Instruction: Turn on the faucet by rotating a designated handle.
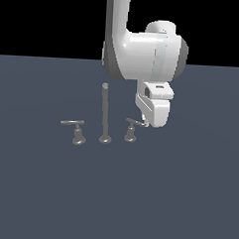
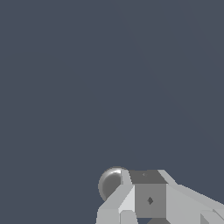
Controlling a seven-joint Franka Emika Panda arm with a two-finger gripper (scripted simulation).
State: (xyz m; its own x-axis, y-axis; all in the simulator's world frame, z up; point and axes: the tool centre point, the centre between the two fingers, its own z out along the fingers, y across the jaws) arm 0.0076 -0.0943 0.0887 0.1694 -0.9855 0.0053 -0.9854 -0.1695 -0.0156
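The faucet stands on the floor as three grey metal pieces. Its tall thin column (image 1: 104,111) is in the middle. A lever with a long thin crossbar (image 1: 72,122) is on the exterior view's left. The handle (image 1: 132,123), with its long thin crossbar on a flared base, is on the exterior view's right. My gripper (image 1: 142,121) hangs at the outer end of that crossbar, touching or nearly touching it. In the wrist view a rounded metal part of the handle (image 2: 110,183) shows just beside my fingers (image 2: 148,197). No gap shows between them and nothing is held.
The flat dark grey floor (image 1: 177,194) stretches around the faucet. The white arm (image 1: 145,53) comes down from above, behind the handle.
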